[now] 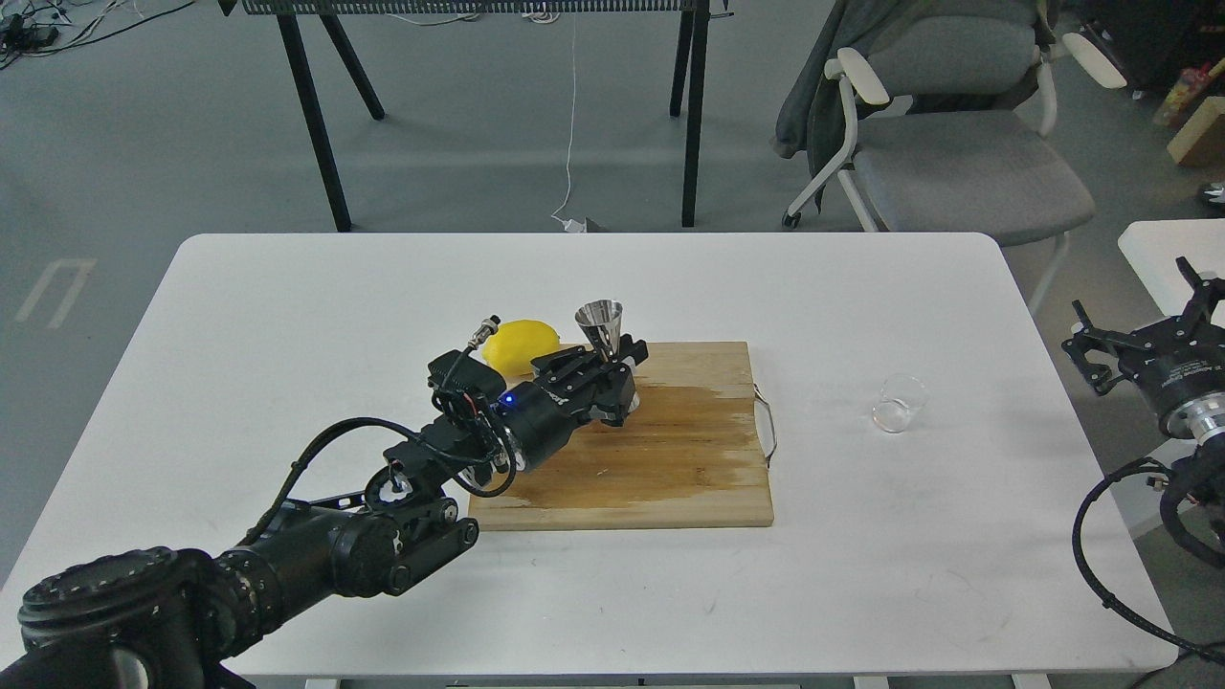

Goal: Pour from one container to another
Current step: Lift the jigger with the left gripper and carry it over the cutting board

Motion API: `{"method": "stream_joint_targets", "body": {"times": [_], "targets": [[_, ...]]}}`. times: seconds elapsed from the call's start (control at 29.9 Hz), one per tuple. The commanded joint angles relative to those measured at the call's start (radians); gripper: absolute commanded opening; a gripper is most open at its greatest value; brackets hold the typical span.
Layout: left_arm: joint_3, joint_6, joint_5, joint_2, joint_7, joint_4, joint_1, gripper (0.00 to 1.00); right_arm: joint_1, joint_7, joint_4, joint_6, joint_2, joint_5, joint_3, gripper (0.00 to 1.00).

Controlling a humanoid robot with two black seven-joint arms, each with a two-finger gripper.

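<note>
Left pincer (612,368) grips the jigger (601,330), hiding its base; right pincer (1163,311) gapes, empty.

Bare tabletop (957,498) around glass cup (900,403)

Jigger (599,325): lower cone and waist hidden behind the left tool (612,368). Lemon (520,346): near side mostly clear of the arm's wrist. Right tool (1139,330): finger gap distinct, arm cut off by the frame edge.

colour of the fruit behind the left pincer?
Yellow: a lemon, partly hidden by the left pincer. Head view shows it best.
</note>
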Motion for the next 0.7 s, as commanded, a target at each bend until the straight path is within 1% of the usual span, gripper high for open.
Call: {"method": "stream_joint_targets", "body": {"times": [0.0,0.17,0.67], "targets": [[0.019,0.0,0.0,0.0,0.0,-0.025,0.022,0.13,0.001,-0.001,-0.001,0.0,0.0,0.0,-0.003,1.0],[0.047,0.0,-0.001,0.0,0.0,-0.03,0.038,0.13,0.001,-0.001,-0.014,0.0,0.0,0.0,-0.005,1.0],[0.049,0.0,-0.004,0.0,0.0,-0.007,0.034,0.14,0.001,0.0,-0.012,0.0,0.001,0.0,-0.005,1.0]]}}
